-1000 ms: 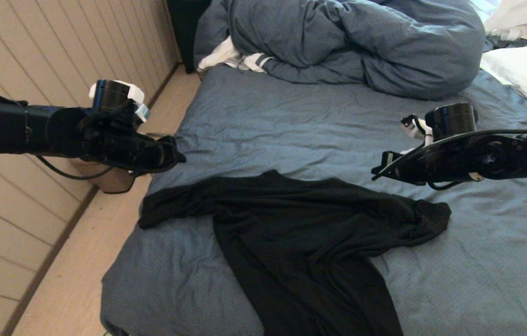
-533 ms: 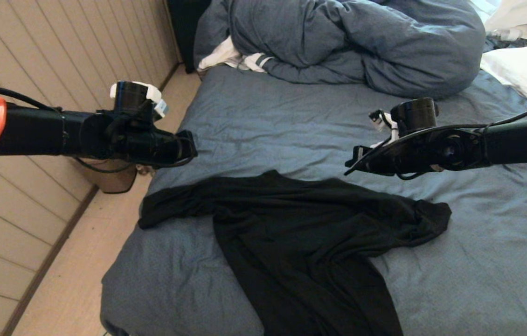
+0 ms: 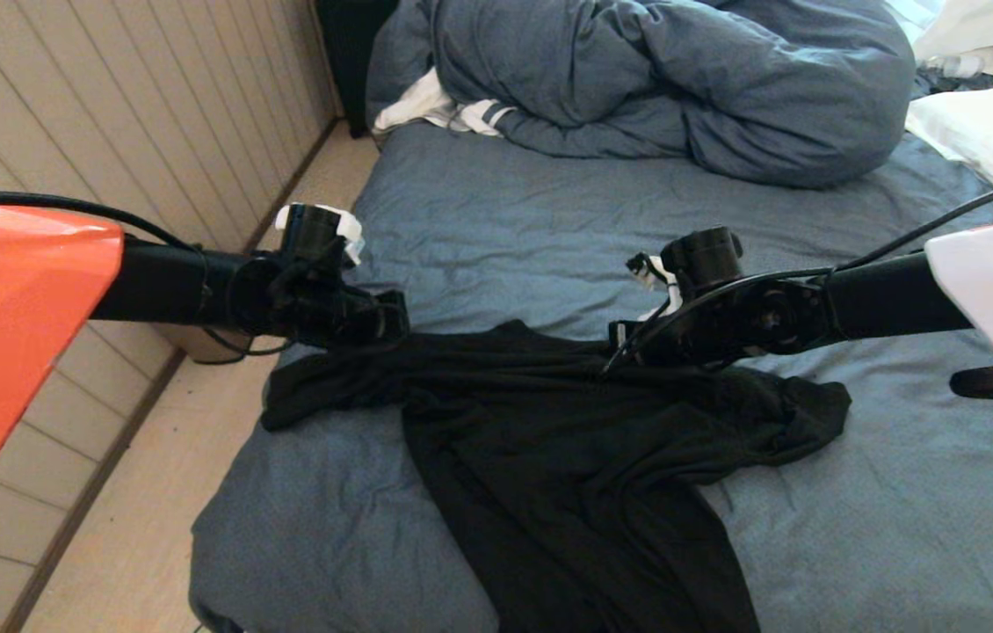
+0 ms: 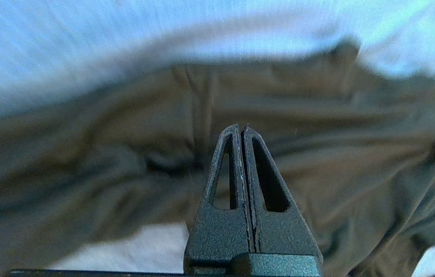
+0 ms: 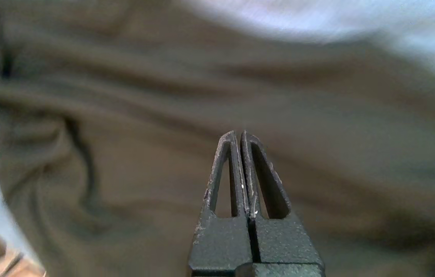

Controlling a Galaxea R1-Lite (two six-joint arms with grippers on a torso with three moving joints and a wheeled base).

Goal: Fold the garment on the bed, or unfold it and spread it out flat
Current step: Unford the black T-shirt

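The shirt [image 3: 567, 440] lay crumpled on the near half of the bed [image 3: 549, 220], plain side up, with no graphic showing. Its sleeves were drawn out to either side along the far edge, and the body trailed toward the near edge in a narrow, twisted band, so it was neither folded nor spread flat. That bunching was probably why both arms were placed at the far, collar-side edge: the shoulders are the natural hold for pulling the cloth open.

The left tool [image 3: 391, 318] hung over the left shoulder area, just where the left sleeve ran out toward the side of the bed. In the left wrist view its fingers [image 4: 240, 154] were pressed together with nothing between them, pointing down at rumpled fabric. The right tool [image 3: 624, 347] sat over the far edge near the collar, inward of the wadded right sleeve. Its fingers [image 5: 240, 161] were likewise closed and empty above the cloth. Whether either tip touched the fabric could not be told.

With both tools closed and empty, no grasp had been made, and they would have to part before pinching anything. The thin cloth looked likely to slip or gather in several layers, so a shallow pinch risked lifting only a fold.

Farther back, the duvet [image 3: 681, 79] was heaped well apart from the shirt, so it did not crowd the work.
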